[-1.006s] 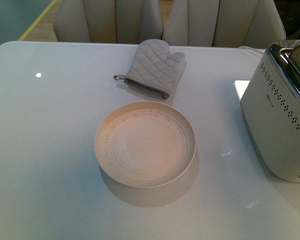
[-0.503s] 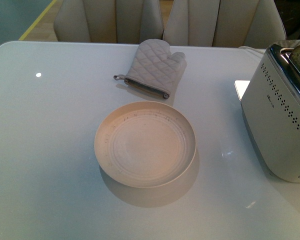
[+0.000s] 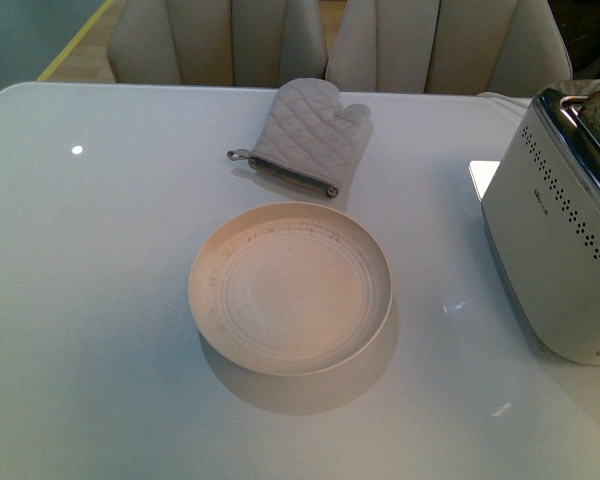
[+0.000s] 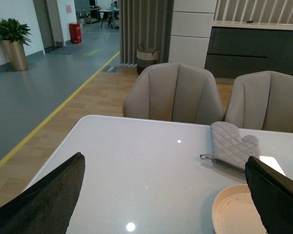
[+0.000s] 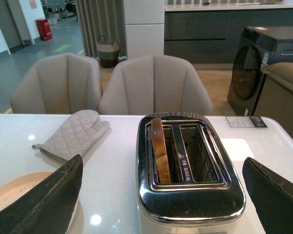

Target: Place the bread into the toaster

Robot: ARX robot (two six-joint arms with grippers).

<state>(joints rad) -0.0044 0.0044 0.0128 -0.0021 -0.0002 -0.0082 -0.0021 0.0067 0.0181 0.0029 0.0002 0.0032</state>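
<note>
While both arms hang above the surface [image 3: 100, 300], the right end effector [image 5: 161, 195] is spread wide and holds nothing, and the left end effector [image 4: 166, 195] gapes just as empty. Below the right one, the bread [image 5: 160, 148] stands on edge in one slot of the toaster [image 5: 190, 195]. Nearby lie a bare cream plate [image 3: 290, 288] and, beyond it, a quilted grey oven mitt [image 3: 302, 135].

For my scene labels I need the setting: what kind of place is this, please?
Probably a staged kitchen or dining corner inside a larger showroom or lab. A white table holds a toaster, a plate and an oven mitt; padded chairs stand behind, with dark cabinets and a taped floor line beyond.
</note>
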